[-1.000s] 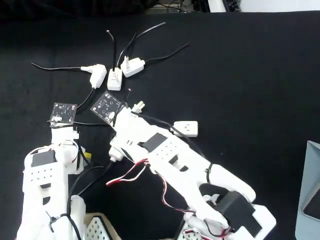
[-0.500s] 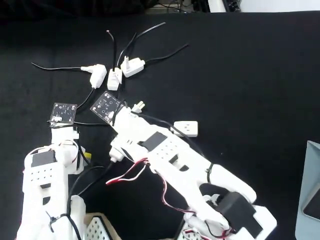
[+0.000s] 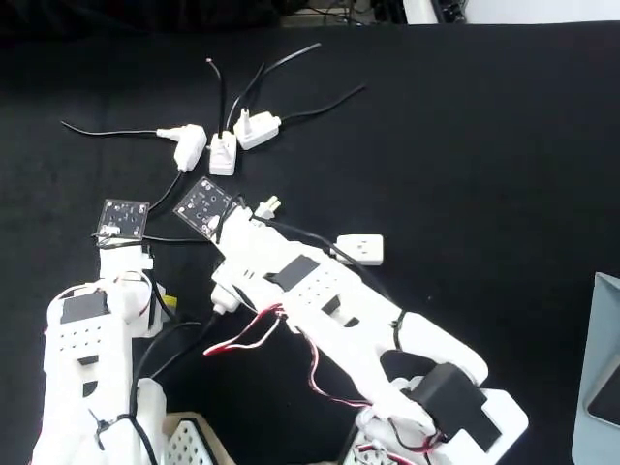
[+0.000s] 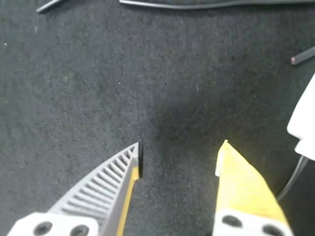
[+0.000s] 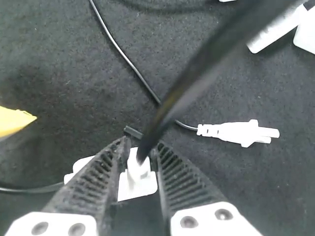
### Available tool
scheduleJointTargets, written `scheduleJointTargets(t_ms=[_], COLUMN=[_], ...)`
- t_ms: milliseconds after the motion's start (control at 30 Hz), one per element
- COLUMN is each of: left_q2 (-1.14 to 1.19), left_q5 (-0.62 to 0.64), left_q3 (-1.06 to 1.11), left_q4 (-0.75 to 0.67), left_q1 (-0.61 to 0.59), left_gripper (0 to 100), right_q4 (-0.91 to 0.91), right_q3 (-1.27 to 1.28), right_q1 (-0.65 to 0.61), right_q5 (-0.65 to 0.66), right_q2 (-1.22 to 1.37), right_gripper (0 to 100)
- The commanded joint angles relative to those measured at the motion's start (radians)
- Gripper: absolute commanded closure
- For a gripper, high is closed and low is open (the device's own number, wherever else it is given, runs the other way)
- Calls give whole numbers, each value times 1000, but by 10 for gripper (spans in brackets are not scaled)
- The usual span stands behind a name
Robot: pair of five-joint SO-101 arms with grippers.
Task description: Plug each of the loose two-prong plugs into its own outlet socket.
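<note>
My right gripper (image 5: 139, 147) is shut on a small white plug (image 5: 137, 172) whose black cable (image 5: 197, 69) rises in front of the camera. The plug sits against a white block (image 5: 81, 167) on the black mat. A loose two-prong plug (image 5: 238, 132) lies just beyond the fingers, also seen as the loose two-prong plug (image 3: 266, 206) ahead of the right arm (image 3: 291, 276). A white outlet socket (image 3: 358, 249) lies beside that arm. My left gripper (image 4: 179, 147) stands open over bare mat, on the left arm (image 3: 97, 329).
Three more white plugs with black leads lie at the back: one plug (image 3: 189, 145), another (image 3: 222, 153) and a third (image 3: 257, 129). Thin cables cross the mat (image 3: 465, 145) between the arms. A grey-blue container (image 3: 601, 378) stands at the right edge.
The right arm has shifted slightly to the left with the plug in its gripper. The left arm has kept still.
</note>
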Motion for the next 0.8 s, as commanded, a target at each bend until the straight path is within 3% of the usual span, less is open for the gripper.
scheduleJointTargets(t_ms=[0, 333, 767], left_q2=[-8, -8, -8], left_q5=[3, 2, 2], left_q3=[-5, -5, -4], left_q4=[-15, -15, -15], left_q1=[-7, -7, -7], left_gripper=[749, 749, 749], right_q4=[-6, -21, -356], right_q3=[-19, 62, 260], right_q1=[9, 17, 52], right_q5=[5, 2, 0], right_q2=[-22, -33, -35], right_gripper=[987, 987, 987])
